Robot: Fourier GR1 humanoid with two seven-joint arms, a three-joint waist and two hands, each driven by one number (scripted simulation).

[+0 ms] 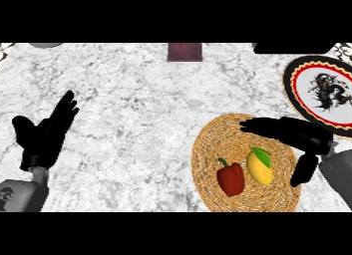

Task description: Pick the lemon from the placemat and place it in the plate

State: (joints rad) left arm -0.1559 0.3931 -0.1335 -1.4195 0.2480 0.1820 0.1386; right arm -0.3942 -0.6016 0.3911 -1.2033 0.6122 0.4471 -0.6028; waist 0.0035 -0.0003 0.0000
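Two items are lying on the woven placemat [208,149] at lower right: the lemon [260,167] and a red pepper [231,177]. The right hand [296,137], fingers spread and holding nothing, is hovering above the lemon; it should be curling round the lemon alone, avoiding the pepper, before heading for the plate [300,74] at upper right. The left hand [44,132] is resting open at the left over the bench [134,99].

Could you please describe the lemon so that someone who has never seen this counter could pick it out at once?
On the marble counter, find the round woven placemat at the lower right, below the plate. Two things lie on it side by side: the lemon is the yellow one with a green tip, right of the red pepper.
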